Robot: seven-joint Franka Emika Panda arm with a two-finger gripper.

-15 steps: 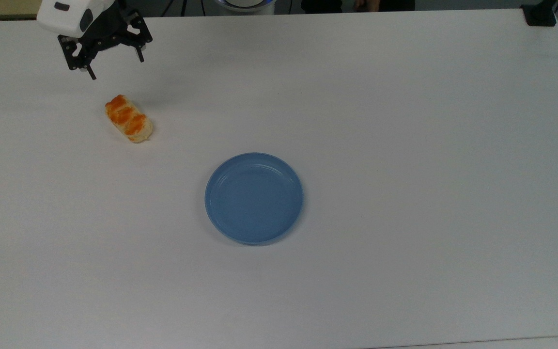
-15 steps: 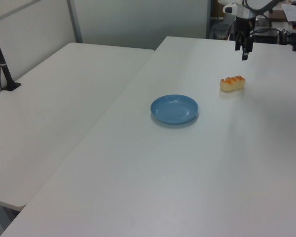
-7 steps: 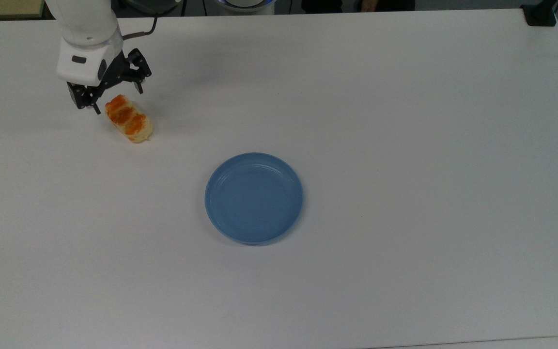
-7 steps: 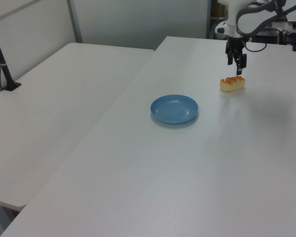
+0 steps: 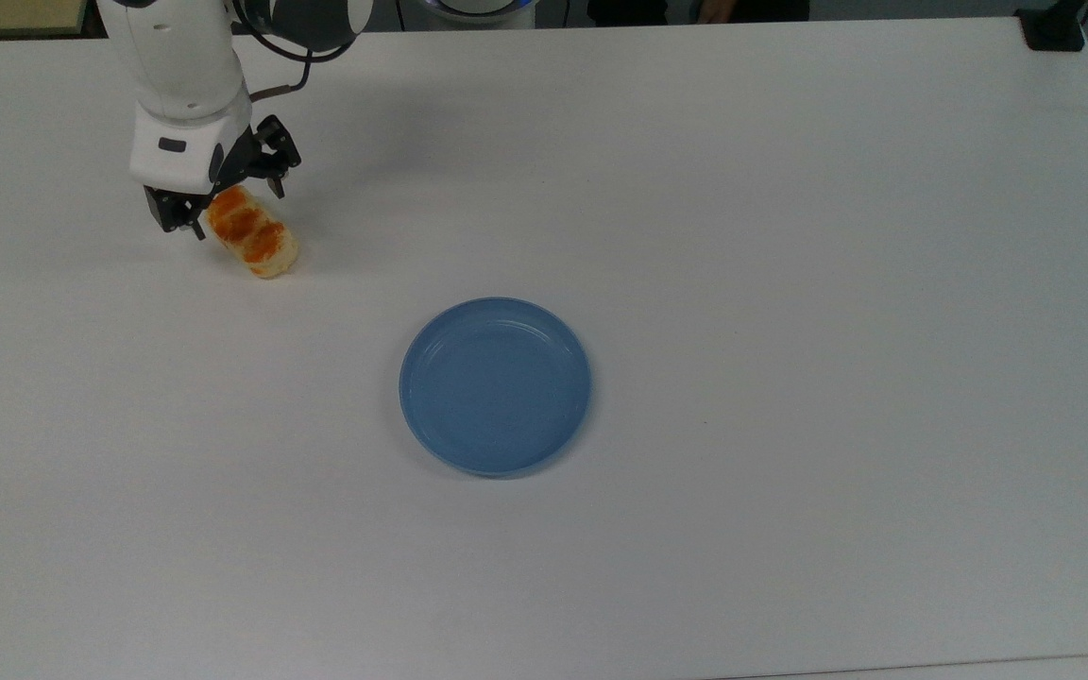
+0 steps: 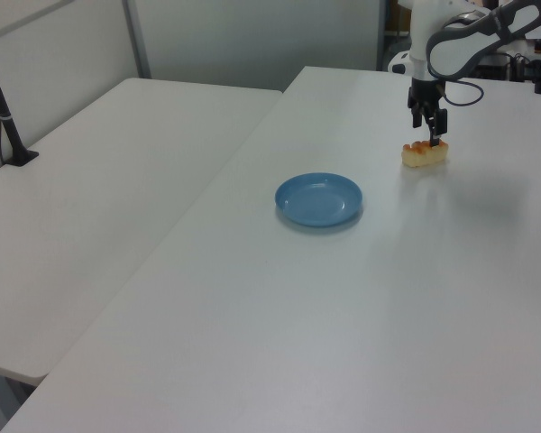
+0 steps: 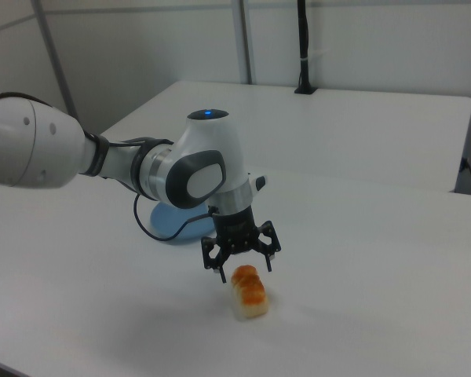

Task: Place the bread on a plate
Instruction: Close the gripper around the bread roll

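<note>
The bread [image 5: 256,239] is a small cream roll with orange-brown glazed bumps, lying on the white table [image 5: 790,236] at the top view's upper left. My gripper [image 5: 234,210] is open and lowered to just above the roll's end nearest the arm. In the right view the gripper [image 7: 245,271] hangs just above the bread [image 7: 250,294], fingers spread. In the left view the gripper [image 6: 432,137] points down onto the bread [image 6: 424,154]. The light-blue plate [image 5: 495,385] sits empty near the table's middle, well apart from the roll.
A black clamp base [image 5: 1054,28] sits at the top view's upper right corner. A second white table [image 6: 99,171] with a black post [image 6: 4,117] adjoins on the left view's left. The arm [image 7: 141,169] partly hides the plate [image 7: 161,224] in the right view.
The gripper has come down and moved toward the bread, from well above the table to just above the roll's end. Bread and plate have not moved.
</note>
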